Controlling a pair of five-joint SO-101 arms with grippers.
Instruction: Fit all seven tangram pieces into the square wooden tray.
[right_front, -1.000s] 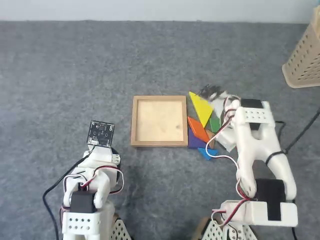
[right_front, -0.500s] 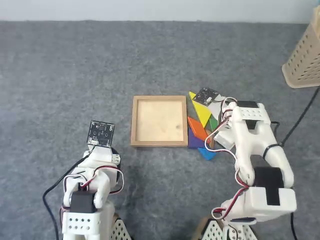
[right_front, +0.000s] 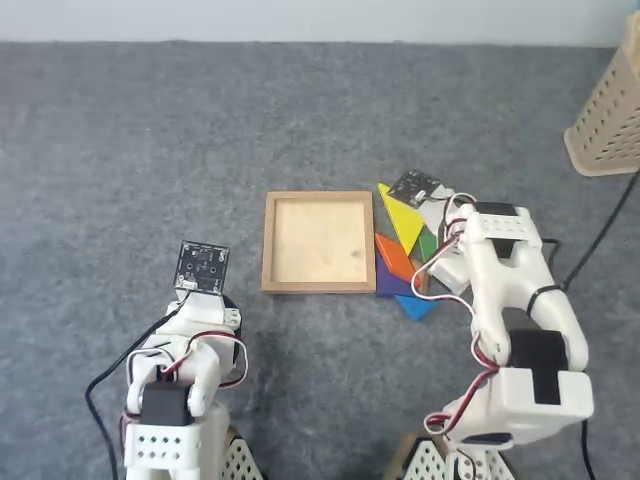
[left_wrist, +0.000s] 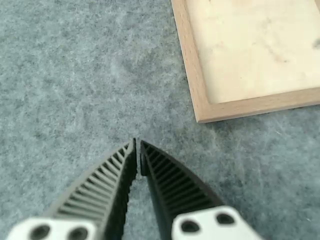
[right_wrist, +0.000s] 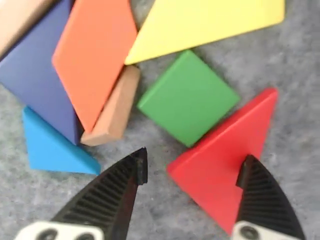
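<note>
Right hand (right_wrist: 195, 165) was spread wide, low over the red triangle (right_wrist: 225, 160), and the green square (right_wrist: 187, 97) lay touching that triangle. All seven pieces lay in a bunch on the grey surface (right_front: 150, 130) just beside the wooden tray (right_front: 270, 240), not in it: the yellow triangle (right_wrist: 200, 20), the orange piece (right_wrist: 95, 60) touching the dark blue triangle (right_wrist: 35, 75) and the brown piece (right_wrist: 112, 112), and the light blue triangle (right_wrist: 50, 147) at the edge of the bunch. Left hand (left_wrist: 137, 147) was pressed together over the grey surface, near a corner of the tray.
</note>
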